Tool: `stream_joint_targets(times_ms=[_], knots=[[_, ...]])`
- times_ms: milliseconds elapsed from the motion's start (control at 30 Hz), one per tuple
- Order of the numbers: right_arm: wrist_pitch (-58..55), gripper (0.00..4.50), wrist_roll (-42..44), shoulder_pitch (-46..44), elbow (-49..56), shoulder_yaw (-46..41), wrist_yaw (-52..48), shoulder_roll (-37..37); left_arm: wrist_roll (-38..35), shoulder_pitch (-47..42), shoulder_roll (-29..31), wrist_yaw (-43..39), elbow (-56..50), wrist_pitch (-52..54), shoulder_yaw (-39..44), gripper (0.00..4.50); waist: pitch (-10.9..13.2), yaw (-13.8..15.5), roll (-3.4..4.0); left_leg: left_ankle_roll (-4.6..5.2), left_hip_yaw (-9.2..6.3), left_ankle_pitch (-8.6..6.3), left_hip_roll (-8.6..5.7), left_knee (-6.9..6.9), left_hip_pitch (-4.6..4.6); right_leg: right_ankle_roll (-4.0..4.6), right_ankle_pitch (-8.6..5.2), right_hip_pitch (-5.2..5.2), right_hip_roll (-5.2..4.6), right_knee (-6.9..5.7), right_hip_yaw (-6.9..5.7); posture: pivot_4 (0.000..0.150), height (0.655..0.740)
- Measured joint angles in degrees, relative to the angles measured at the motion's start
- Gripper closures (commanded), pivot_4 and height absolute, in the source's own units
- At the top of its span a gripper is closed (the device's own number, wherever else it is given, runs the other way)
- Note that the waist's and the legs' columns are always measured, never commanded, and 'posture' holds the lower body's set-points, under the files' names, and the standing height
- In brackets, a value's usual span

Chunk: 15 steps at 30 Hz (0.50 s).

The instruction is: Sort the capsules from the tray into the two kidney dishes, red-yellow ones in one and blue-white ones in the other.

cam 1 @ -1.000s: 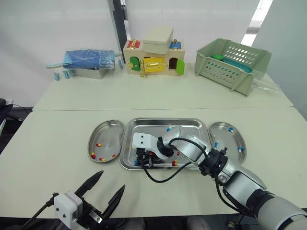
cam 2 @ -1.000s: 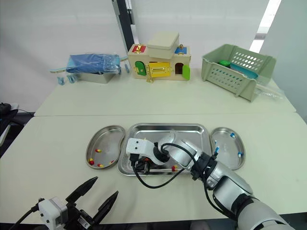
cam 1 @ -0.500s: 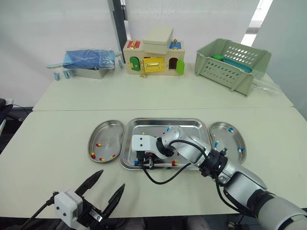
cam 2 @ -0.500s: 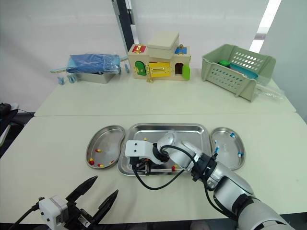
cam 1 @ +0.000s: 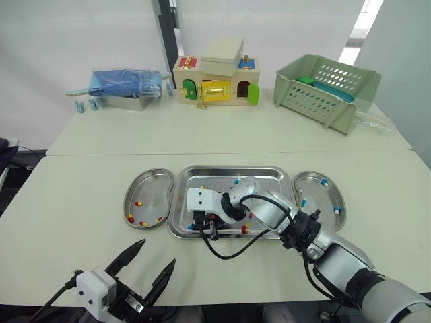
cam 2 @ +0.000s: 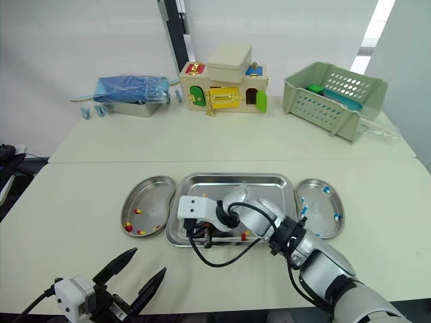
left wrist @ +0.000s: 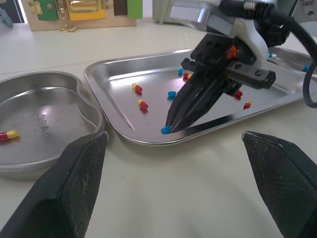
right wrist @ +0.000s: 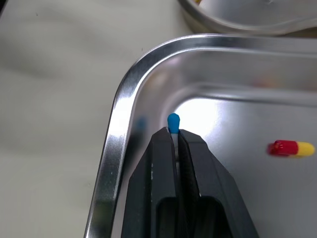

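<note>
**Q:** Capsules [left wrist: 143,104], loose and sorted: what carries them?

**A:** The tray [cam 1: 229,168] lies at the middle of the desk [cam 1: 74,188]. Several capsules of both colours are scattered on its floor. The left kidney dish [cam 1: 151,183], just beside the tray's left edge, holds a few red-yellow ones. The right kidney dish [cam 1: 318,194], just beside the tray's right edge, holds a few blue-white ones.

**Q:** How do the grippers stand?

**A:** The right gripper [right wrist: 173,133] reaches across the tray to its near left corner, tips just inside the rim. Its fingers [right wrist: 158,163] are pressed together on one blue-ended capsule [right wrist: 173,120], whose blue end juts past the tips. Whether it rests on the tray floor or hangs clear cannot be told. The left gripper [cam 1: 158,251] hangs over the desk's near edge, well apart from the tray, its fingers spread wide and holding nothing.

**Q:** What lies nearest the gripped piece?

**A:** A red-yellow capsule [right wrist: 291,148] lies near it on the tray floor, apart from the fingers.
</note>
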<state>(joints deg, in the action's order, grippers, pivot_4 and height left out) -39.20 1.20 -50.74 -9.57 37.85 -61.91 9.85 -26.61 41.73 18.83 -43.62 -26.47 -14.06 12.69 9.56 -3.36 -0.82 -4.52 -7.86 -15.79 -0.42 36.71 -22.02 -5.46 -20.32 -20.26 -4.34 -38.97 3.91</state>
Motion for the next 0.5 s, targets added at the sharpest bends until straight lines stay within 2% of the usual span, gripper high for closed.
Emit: stream_joint_targets(times_ms=[133,233,333,500], knots=[[-1.45,4.49,4.7,1.45,7.53,-7.08,-2.44,6.13,-0.06,0.43,0.8,-1.03,-0.26,-0.08,-0.1,0.0,0.0,0.32,0.0,-0.01,-0.01,-0.01,-0.01,0.0,-0.05,0.0,0.0,0.04,0.0,0.07,-0.02,0.15,0.74],[-3.8,4.49,10.25,6.37,15.49,-14.67,-4.86,13.17,-0.23,0.62,2.27,-2.44,-1.22,-0.07,-0.87,0.0,0.01,0.97,-0.03,-0.03,0.02,-0.02,-0.02,0.01,-0.13,0.0,0.0,0.08,-0.02,0.14,-0.02,0.15,0.74],[-6.09,4.49,14.6,13.72,23.12,-21.8,-6.79,23.31,-0.3,0.17,4.63,-5.11,-2.1,-0.18,-1.83,0.0,0.04,1.48,0.0,-0.03,0.02,-0.03,-0.01,0.01,-0.22,0.0,0.0,0.06,-0.01,0.17,-0.04,0.15,0.74],[-9.15,4.49,19.36,23.34,28.37,-32.51,-6.74,34.8,-0.55,-1.61,7.59,-9.36,-2.16,-0.39,-3.49,0.0,0.11,1.21,0.08,-0.02,0.11,-0.03,0.03,0.01,-0.2,0.0,0.0,0.07,0.03,0.12,0.0,0.15,0.74]])
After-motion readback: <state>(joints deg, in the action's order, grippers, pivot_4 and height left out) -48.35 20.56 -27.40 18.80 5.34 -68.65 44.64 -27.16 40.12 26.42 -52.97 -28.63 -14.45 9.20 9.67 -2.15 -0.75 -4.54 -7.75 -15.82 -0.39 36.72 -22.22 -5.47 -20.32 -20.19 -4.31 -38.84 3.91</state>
